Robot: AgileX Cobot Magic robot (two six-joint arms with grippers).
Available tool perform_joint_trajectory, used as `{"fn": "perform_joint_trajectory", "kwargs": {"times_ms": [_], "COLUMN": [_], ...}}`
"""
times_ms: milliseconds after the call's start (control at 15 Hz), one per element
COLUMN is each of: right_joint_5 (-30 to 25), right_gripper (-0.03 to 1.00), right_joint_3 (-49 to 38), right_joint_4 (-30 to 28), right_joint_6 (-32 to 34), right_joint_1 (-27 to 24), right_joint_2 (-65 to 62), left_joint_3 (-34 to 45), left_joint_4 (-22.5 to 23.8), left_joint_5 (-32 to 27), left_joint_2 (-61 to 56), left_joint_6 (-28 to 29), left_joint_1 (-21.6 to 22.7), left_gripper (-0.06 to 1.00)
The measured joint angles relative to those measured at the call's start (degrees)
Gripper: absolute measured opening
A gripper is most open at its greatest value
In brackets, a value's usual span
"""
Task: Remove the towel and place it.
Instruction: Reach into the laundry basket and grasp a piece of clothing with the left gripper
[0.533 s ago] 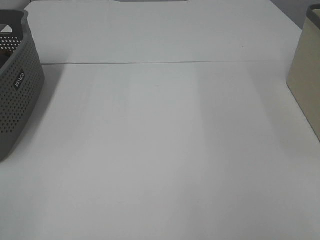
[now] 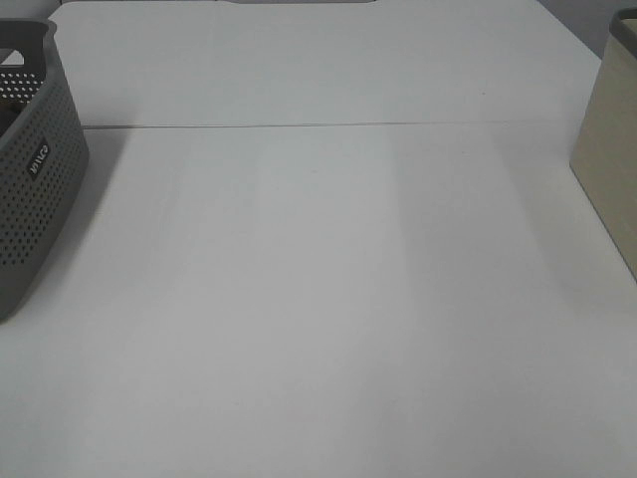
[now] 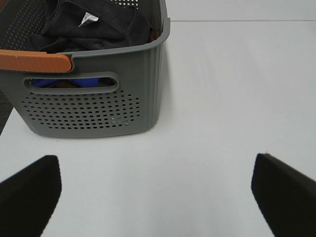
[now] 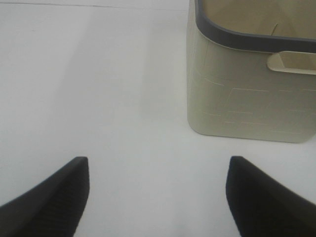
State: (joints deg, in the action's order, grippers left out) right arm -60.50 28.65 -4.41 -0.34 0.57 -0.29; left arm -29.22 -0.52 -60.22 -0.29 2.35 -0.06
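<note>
Towel (image 3: 94,24) is sitting bunched up inside the grey perforated basket (image 3: 89,108), dark and crumpled, with a little white tag (image 3: 89,19) poking out on top. Basket's on the white surface (image 2: 318,299), way over at the left edge of the overhead view. There's an orange piece (image 3: 34,61) lying along the basket's near rim, and something blue (image 3: 69,82) shows through the handle slot, can't tell what it is.

Left hand (image 3: 155,197) hovers near the basket on its handle side. Its fingers are spread wide apart, gripping nothing and not touching the basket.

Right hand (image 4: 158,197) is also spread apart and holding nothing. It hangs over bare surface near a beige bin (image 4: 247,98) with a dark grey rim, which sits at the right edge of the overhead view.

The two containers are well apart, with the middle of the surface between them.
</note>
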Motion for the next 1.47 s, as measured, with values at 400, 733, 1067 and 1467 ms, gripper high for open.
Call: {"fn": "perform_joint_trajectory", "kwargs": {"times_ms": [400,733,1067,1467], "right_joint_5": [0.0,0.0,0.0,0.0], "right_gripper": [0.75,0.75,0.75,0.75], "right_joint_3": [0.0,0.0,0.0,0.0], "right_joint_4": [0.0,0.0,0.0,0.0], "right_joint_6": [0.0,0.0,0.0,0.0], "right_joint_1": [0.0,0.0,0.0,0.0], "right_joint_2": [0.0,0.0,0.0,0.0], "left_joint_3": [0.0,0.0,0.0,0.0], "left_joint_4": [0.0,0.0,0.0,0.0], "left_joint_5": [0.0,0.0,0.0,0.0], "left_joint_2": [0.0,0.0,0.0,0.0], "left_joint_6": [0.0,0.0,0.0,0.0], "left_joint_1": [0.0,0.0,0.0,0.0], "left_gripper": [0.99,0.99,0.99,0.99]}}
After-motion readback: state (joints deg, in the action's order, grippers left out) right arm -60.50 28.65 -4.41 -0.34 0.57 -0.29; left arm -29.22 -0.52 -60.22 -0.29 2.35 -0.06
